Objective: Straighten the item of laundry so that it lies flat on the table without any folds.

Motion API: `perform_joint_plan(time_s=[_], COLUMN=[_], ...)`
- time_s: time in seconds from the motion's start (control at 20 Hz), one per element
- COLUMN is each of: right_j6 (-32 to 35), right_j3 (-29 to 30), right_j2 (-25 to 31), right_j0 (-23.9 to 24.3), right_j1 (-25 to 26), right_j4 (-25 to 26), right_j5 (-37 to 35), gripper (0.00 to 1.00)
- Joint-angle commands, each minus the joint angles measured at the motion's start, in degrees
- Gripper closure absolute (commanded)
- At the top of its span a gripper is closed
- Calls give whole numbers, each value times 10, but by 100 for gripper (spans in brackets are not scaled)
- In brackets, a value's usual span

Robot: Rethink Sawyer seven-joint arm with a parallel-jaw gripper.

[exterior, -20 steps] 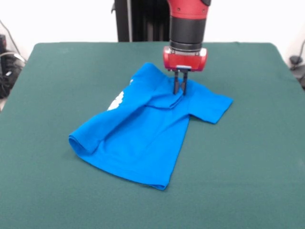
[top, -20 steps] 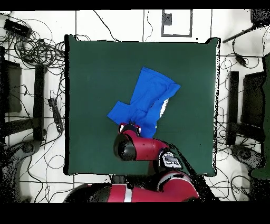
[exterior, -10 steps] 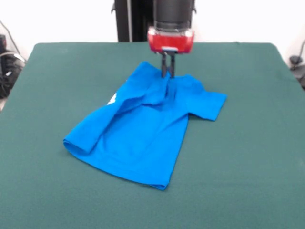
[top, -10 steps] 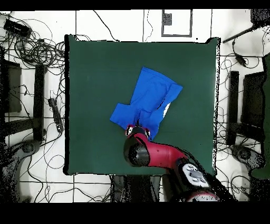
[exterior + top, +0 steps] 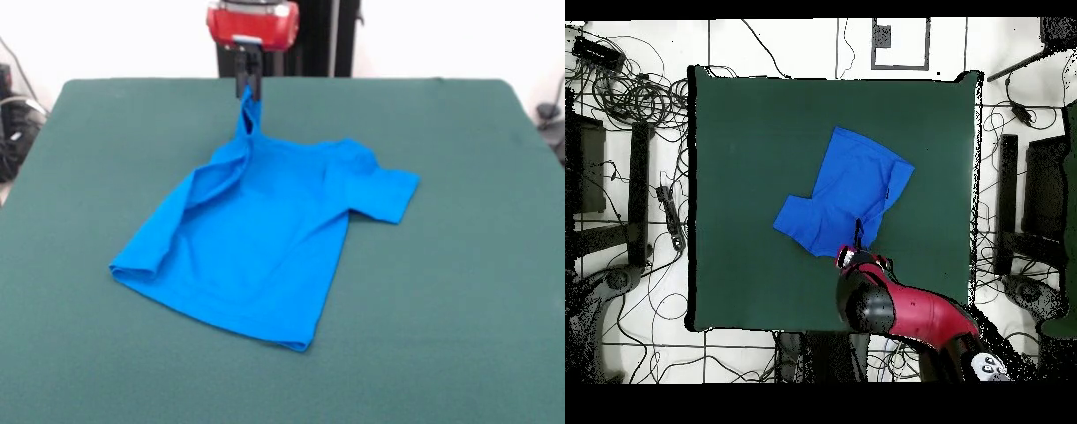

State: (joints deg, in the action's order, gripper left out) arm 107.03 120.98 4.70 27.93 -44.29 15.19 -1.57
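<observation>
The bright blue T-shirt (image 5: 265, 234) lies on the dark green table (image 5: 459, 291), plain side up, with no lettering showing. One sleeve (image 5: 388, 194) spreads out at the right in the front view. The left edge still has a rolled fold (image 5: 141, 265). My gripper (image 5: 248, 81) is near the table's far edge, shut on a pinched corner of the shirt, lifting it into a narrow peak. In the overhead view the shirt (image 5: 850, 185) sits mid-table and my gripper (image 5: 856, 248) is at its lower edge.
The robot's pedestal (image 5: 300, 40) stands behind the table's far edge. Cables and equipment (image 5: 625, 90) lie on the floor around the table. Bare green cloth surrounds the shirt on all sides.
My gripper has moved to the left in the front view and risen, pulling the pinched cloth with it. The folded-over part has opened and the white lettering no longer shows.
</observation>
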Motion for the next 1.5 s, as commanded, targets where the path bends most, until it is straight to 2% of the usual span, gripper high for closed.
perform_joint_plan(time_s=[0.05,0.35,0.75,1.0,1.2,1.5], right_j6=[11,-25,-125,-168,-173,-133], right_j3=[38,42,43,8,-9,-21], right_j2=[87,108,173,218,245,259], right_j0=[5,65,218,295,328,336], right_j1=[-16,-27,-72,-58,-46,-17], right_j4=[26,63,121,154,175,216], right_j5=[-66,-85,-166,-213,-237,-232], gripper=[100,100,100,100,100,100])
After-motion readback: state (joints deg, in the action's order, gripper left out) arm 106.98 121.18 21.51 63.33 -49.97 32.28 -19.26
